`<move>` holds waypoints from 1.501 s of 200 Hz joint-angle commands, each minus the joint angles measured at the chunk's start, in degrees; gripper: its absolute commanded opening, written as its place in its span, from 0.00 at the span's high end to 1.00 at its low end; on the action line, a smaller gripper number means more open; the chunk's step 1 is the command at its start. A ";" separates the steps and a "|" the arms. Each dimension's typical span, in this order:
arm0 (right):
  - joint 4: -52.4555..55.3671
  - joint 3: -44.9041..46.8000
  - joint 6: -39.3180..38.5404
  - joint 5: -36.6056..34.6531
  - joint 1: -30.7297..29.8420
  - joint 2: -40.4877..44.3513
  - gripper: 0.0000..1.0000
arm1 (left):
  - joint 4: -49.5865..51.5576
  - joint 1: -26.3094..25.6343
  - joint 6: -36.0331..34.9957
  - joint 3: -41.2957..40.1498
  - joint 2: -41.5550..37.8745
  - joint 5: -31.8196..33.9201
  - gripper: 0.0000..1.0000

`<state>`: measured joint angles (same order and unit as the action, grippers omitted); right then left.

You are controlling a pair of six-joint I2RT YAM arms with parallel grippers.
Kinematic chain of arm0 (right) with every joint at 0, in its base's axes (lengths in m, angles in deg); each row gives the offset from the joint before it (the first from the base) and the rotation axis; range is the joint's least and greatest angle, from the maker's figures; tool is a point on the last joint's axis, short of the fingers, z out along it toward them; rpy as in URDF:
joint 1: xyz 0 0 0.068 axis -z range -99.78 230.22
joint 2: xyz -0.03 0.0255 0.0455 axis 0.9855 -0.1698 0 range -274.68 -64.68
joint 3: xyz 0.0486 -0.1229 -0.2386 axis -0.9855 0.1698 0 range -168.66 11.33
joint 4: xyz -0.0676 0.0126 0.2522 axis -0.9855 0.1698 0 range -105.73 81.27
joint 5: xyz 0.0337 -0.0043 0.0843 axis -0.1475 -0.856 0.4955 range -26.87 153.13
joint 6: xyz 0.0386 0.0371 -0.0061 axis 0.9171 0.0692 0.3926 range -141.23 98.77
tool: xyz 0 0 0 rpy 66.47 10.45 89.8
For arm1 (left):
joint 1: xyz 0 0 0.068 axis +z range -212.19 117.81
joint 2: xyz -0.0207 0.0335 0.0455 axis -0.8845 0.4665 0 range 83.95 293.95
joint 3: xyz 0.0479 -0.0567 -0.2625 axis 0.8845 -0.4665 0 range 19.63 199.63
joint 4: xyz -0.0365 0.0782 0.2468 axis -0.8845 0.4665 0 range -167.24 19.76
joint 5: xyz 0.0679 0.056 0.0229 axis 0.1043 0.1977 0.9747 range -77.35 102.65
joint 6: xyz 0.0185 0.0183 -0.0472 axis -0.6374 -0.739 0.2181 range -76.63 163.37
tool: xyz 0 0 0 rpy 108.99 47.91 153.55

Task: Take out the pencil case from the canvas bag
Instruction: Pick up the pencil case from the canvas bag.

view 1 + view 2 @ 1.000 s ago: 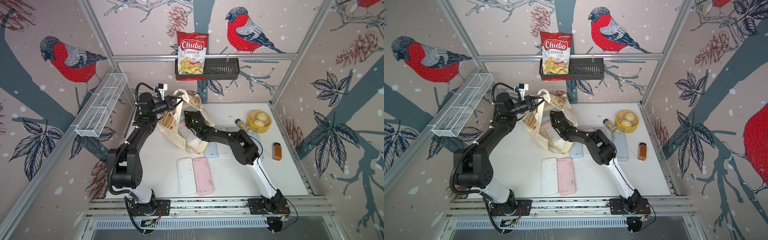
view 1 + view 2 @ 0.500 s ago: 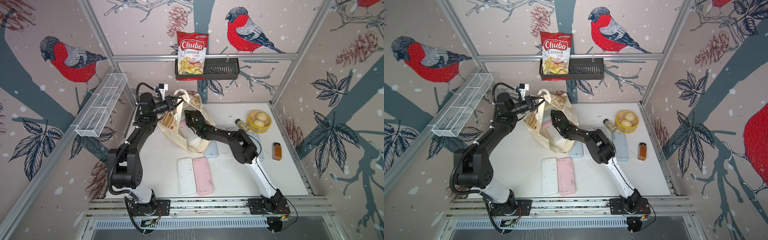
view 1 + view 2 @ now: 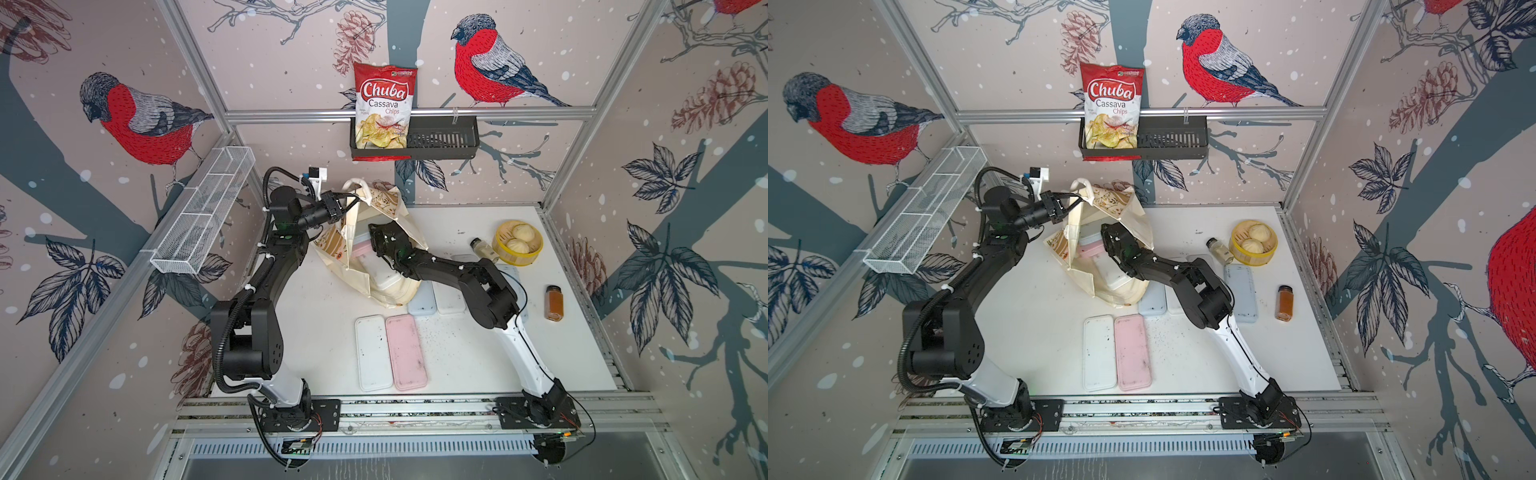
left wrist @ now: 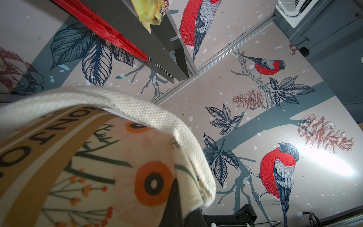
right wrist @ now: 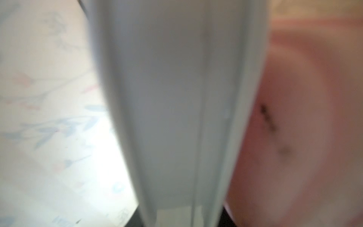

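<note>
Table (image 3: 457, 353): canvas bag (image 3: 399, 286) mouth up-back; L hand (image 3: 347, 203) pinches handle (image 3: 361, 187), R hand (image 3: 374, 237) closing inside.

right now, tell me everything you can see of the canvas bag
The canvas bag is a soft cream tote with a floral print and a tan lettered band. It slumps on the white table, mouth open and raised at the back, where the left gripper is shut on a cream loop handle. The right arm reaches into the mouth, where a pink case and a pale case show.
</note>
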<state>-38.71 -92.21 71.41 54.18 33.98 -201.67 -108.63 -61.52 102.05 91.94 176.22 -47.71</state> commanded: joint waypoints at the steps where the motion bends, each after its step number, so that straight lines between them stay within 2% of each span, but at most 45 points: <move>1: 2.59 0.40 -5.65 -1.07 0.43 2.34 0.67 | -7.88 0.93 1.43 0.03 -1.08 0.55 1.00; 92: 3.71 4.26 -10.33 2.44 0.43 6.42 0.70 | -6.29 3.15 0.21 -0.07 -1.31 1.63 1.00; 152: 5.11 7.10 -17.20 3.06 -0.04 11.44 0.72 | -6.09 3.29 -0.23 -0.15 -0.96 1.73 1.00; 212: 1.94 19.73 -19.66 3.48 -0.16 20.87 0.73 | -5.75 3.38 -0.59 -0.07 0.33 1.56 1.00; 247: 1.44 24.82 -21.46 6.54 -0.32 24.91 0.75 | -7.60 3.38 0.89 -0.50 1.65 1.27 1.00; 300: 2.06 27.25 -28.88 8.24 -0.95 28.42 0.76 | -7.52 3.37 0.56 -0.51 2.97 1.06 1.00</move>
<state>-34.49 -65.22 47.59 62.29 33.35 -174.79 -111.61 -58.51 101.94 91.44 178.75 -48.67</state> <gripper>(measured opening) 0.321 0.058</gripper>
